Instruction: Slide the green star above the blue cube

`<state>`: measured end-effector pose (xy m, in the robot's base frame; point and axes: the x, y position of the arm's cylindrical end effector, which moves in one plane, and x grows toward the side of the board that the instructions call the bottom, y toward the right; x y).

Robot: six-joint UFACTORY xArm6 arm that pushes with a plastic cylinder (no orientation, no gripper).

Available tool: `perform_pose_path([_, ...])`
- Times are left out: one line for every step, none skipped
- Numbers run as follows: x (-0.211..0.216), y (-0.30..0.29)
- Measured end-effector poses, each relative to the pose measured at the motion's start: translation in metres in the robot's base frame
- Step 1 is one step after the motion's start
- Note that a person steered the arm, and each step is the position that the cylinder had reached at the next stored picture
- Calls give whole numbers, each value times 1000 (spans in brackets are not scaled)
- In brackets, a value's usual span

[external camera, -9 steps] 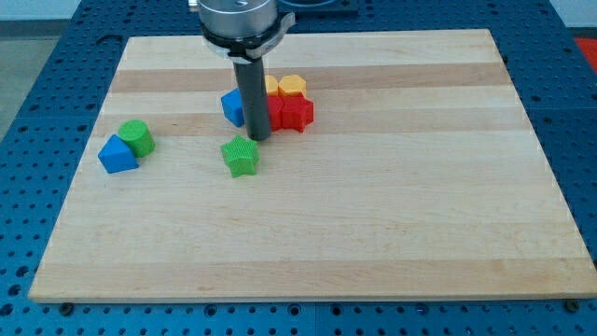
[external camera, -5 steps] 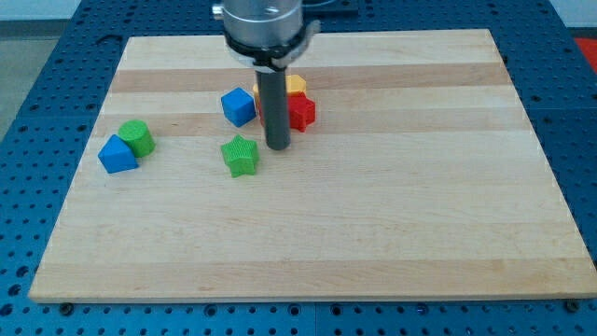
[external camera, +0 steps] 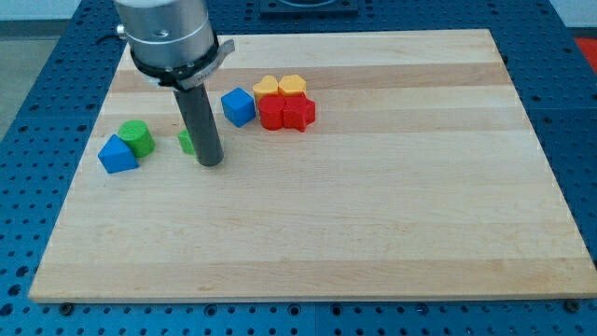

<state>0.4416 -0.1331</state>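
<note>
Eight blocks sit on the wooden board [external camera: 373, 233], all in its upper left part. The rod comes down from the upper left of the frame, and my tip [external camera: 211, 162] rests on the wood left of centre. No fingers or jaws end this arm, just the bare rod, so nothing is gripped. The green star [external camera: 187, 142] is mostly hidden behind the rod; only a green sliver peeks out on the rod's left side, touching it or just beside it, I cannot tell which. The blue cube [external camera: 238, 106] lies up and to the right of the tip, apart from the rod, so the star sits lower and to the left of the cube. Just right of the cube is a tight cluster: two yellow blocks [external camera: 280, 86] side by side at the back, a red block [external camera: 271, 114] and a red star [external camera: 298, 113] in front of them. Near the board's left edge, a green cylinder [external camera: 136, 137] touches a blue block [external camera: 117, 155] below it, well left of the tip.
</note>
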Motion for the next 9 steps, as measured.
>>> perform_pose_path([-13, -9])
perform_pose_path([-23, -14])
perform_pose_path([-15, -14])
perform_pose_path([-11, -18])
perform_pose_path([-23, -31])
perform_pose_path([-59, -32])
perform_pose_path([-92, -32])
perform_pose_path([-96, -32])
perform_pose_path([-86, -37])
